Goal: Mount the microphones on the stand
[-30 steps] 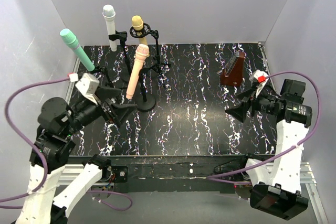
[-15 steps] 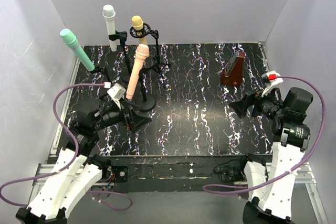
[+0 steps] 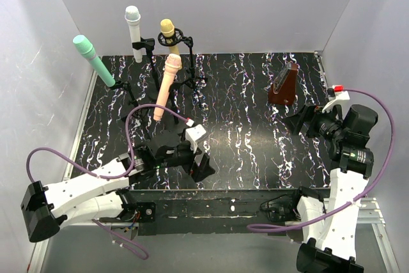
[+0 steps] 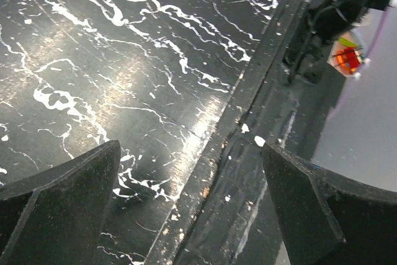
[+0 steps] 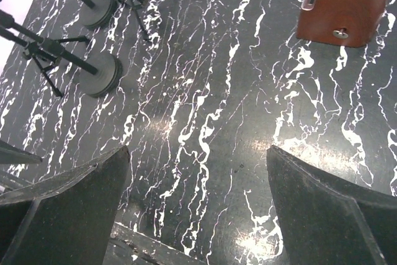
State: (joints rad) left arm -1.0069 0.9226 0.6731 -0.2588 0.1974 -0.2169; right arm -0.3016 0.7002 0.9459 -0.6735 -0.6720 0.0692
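Judging from the black marbled table (image 3: 255, 100), the job looks finished. At its far left the stands (image 5: 99, 74) each carry one: the mint green microphone (image 3: 94, 61) leaning outward, the white microphone (image 3: 134, 33) and the yellow microphone (image 3: 168, 35) at the back, and the peach-pink microphone (image 3: 166, 84) in front. None lies loose in view. The left tool (image 4: 192, 178) hangs wide and empty over the near edge. The right tool (image 5: 198, 184), equally wide and empty, hovers near the metronome (image 3: 283, 84).

The overhead view looks down from behind the arms across the whole marbled table (image 3: 243, 119). The left wrist view sits close over the table's near edge. The right wrist view, higher, faces the stand bases (image 5: 99, 74) and the brown metronome (image 5: 341, 4), both also seen overhead
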